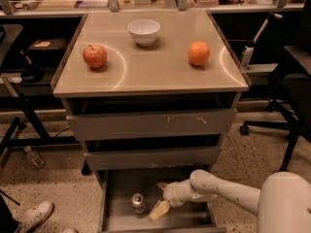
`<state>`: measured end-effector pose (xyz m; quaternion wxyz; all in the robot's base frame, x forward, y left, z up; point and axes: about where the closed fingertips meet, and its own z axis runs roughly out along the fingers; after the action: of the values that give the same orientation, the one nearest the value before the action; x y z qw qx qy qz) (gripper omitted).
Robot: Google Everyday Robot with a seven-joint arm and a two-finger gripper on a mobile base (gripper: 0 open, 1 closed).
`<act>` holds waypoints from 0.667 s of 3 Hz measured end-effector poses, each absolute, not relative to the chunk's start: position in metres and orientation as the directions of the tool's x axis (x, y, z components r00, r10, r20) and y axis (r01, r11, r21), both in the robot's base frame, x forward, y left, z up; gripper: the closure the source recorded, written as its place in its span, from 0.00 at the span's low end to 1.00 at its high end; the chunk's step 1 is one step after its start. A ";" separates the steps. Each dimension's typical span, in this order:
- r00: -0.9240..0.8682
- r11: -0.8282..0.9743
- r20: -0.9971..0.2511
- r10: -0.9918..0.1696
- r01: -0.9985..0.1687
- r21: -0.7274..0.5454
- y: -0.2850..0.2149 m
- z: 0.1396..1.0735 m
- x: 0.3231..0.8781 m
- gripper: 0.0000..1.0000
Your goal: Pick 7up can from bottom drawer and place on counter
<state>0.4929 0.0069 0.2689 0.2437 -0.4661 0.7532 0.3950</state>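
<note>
The 7up can (138, 202) stands upright on the floor of the open bottom drawer (121, 216), left of centre, its silver lid facing up. My gripper (160, 203) hangs inside the drawer just right of the can, its pale fingers (159, 209) pointing down and left, a small gap away from the can. The white arm (228, 194) reaches in from the lower right. The tan counter (150, 72) tops the cabinet above.
On the counter sit a red apple (95, 56), a white bowl (144, 31) and an orange (198, 53). Two upper drawers (150, 124) stand slightly open. A plastic bottle (34, 157) and a shoe (34, 215) lie on the floor at left. A chair base (272, 125) stands at right.
</note>
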 end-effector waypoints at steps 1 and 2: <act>-0.404 0.255 -0.785 -0.470 -0.913 0.317 0.027 0.230 0.519 0.00; -0.407 0.258 -0.790 -0.458 -0.911 0.320 0.033 0.224 0.519 0.00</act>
<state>0.5186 0.0333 0.2245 0.2865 -0.4629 0.7395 0.3959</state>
